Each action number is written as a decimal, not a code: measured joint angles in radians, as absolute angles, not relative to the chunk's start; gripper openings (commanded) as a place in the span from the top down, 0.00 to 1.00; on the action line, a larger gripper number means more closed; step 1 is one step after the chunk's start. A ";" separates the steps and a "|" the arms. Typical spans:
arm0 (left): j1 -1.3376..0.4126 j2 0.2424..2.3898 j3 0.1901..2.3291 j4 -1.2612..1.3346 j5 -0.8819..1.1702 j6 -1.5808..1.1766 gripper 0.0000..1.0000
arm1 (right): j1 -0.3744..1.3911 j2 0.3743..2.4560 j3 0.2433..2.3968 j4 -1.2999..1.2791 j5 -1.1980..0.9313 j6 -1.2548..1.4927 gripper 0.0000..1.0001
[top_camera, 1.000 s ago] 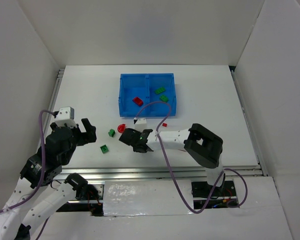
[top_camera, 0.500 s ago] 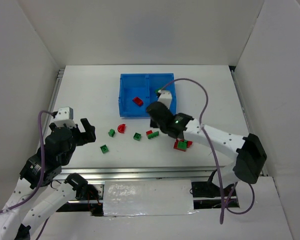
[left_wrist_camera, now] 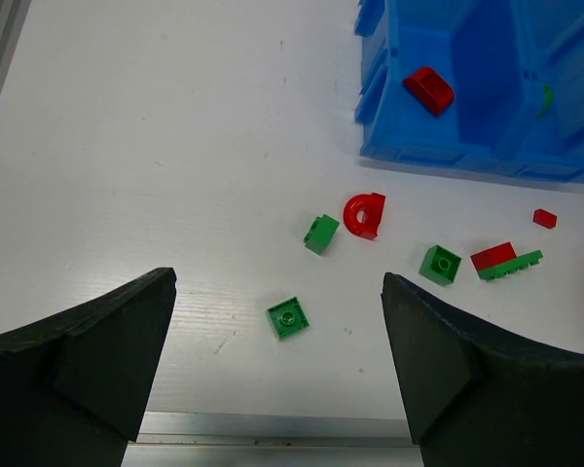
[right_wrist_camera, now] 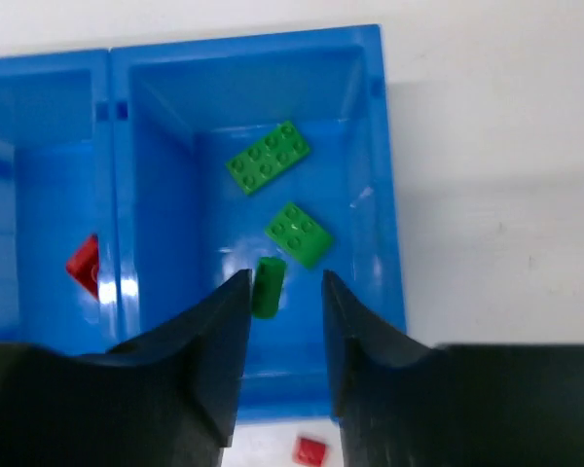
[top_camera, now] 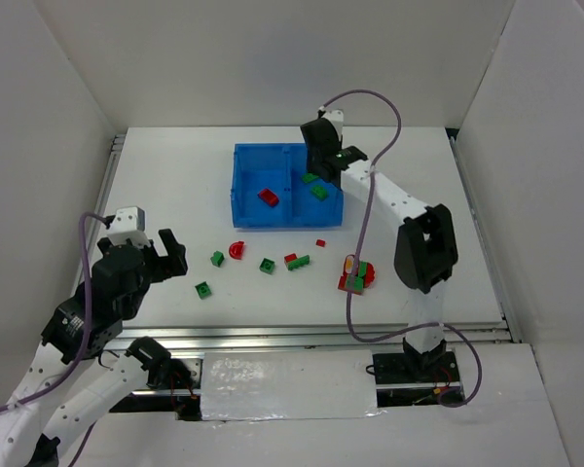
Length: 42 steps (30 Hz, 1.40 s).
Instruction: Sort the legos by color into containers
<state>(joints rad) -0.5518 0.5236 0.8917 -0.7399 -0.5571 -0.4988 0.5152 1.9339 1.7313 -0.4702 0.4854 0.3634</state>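
Note:
The blue tray (top_camera: pixel 241 185) has two containers. Its left one holds a red brick (top_camera: pixel 269 196); its right one holds two green bricks (right_wrist_camera: pixel 268 157) (right_wrist_camera: pixel 299 233). My right gripper (right_wrist_camera: pixel 284 282) hovers over the right container (right_wrist_camera: pixel 370 146), open. A small green brick (right_wrist_camera: pixel 267 287) sits loose between its jaws, against the left finger. Loose legos lie on the table: green ones (top_camera: pixel 203 289) (top_camera: pixel 217 258) (top_camera: pixel 267 265), a red curved piece (top_camera: pixel 237 249), a red-green pair (top_camera: pixel 297 261) and a joined cluster (top_camera: pixel 354 275). My left gripper (left_wrist_camera: pixel 277 292) is open above a green brick (left_wrist_camera: pixel 288 317).
A tiny red brick (top_camera: pixel 320 242) lies just in front of the tray. White walls enclose the table on three sides. An aluminium rail (left_wrist_camera: pixel 273 428) runs along the near edge under my left gripper.
My right arm swung from the table's front middle up over the tray's right container, and its jaws parted off the small green brick. The left arm stayed put.

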 measured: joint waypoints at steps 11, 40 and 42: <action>-0.551 0.541 0.892 -0.739 -0.556 -0.498 0.00 | 0.518 1.890 1.623 -0.497 0.354 0.311 0.17; -0.550 0.571 0.888 -0.731 -0.518 -0.492 0.00 | 0.795 1.758 0.984 -0.149 0.165 0.335 0.19; -0.550 0.572 0.888 -0.731 -0.517 -0.492 0.01 | 0.801 1.757 0.975 -0.141 0.173 0.340 0.40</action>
<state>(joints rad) -0.5503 0.5716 0.8879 -0.7311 -0.5175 -0.4919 0.8013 1.7565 0.9752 -0.1413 0.1730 0.3397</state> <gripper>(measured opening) 0.994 0.786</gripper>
